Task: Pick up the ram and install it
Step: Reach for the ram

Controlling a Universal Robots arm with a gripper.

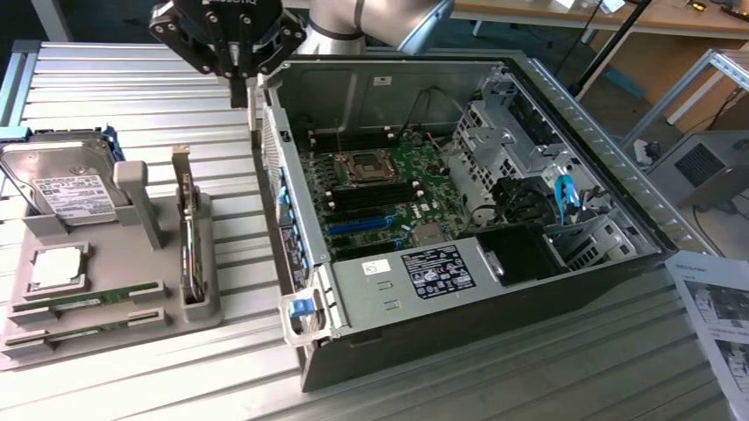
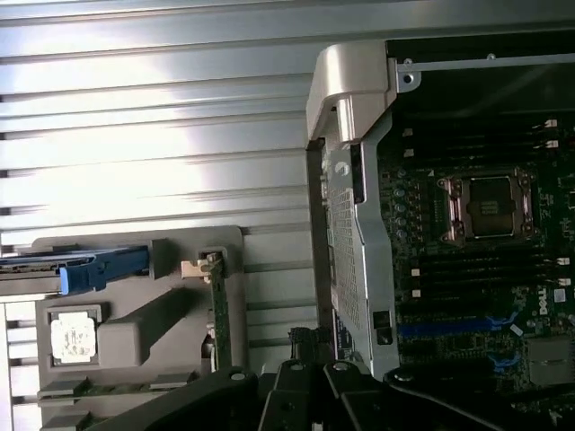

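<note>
Two green sticks (image 1: pixel 82 330) lie in the tray (image 1: pixel 175 320); the ram (image 1: pixel 88 296) is one, untouched. The gripper (image 1: pixel 240 98) hangs well apart, fingers pressed together, empty: pickup unstarted, and grasping needs them spread.

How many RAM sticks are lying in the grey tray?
2. The first stick lies in the grey tray beside the processor chip; the second stick lies alongside it, nearer the tray's end.
</note>
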